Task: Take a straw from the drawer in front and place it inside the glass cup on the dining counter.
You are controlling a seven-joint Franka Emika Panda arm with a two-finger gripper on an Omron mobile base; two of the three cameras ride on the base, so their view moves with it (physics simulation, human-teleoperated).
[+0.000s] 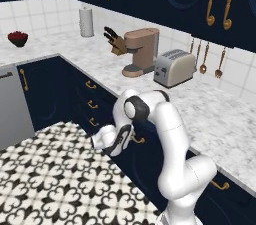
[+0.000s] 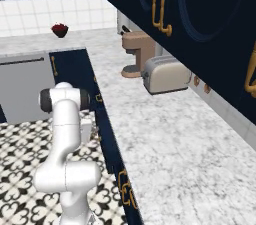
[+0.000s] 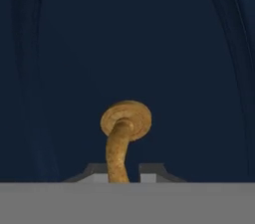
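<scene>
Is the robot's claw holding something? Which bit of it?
The claw has its two fingertips either side of the drawer's brass handle, around the curved bar near its round mount. Whether it is actually squeezing it cannot be told.

We see the drawer [image 3: 127, 44] as a flat navy front, shut as far as we can tell. Its curved brass handle [image 3: 122, 136] stands out from a round mount and runs down between the two dark fingertips [image 3: 92, 170] of the claw [image 3: 119, 172], which sit close on either side.
</scene>
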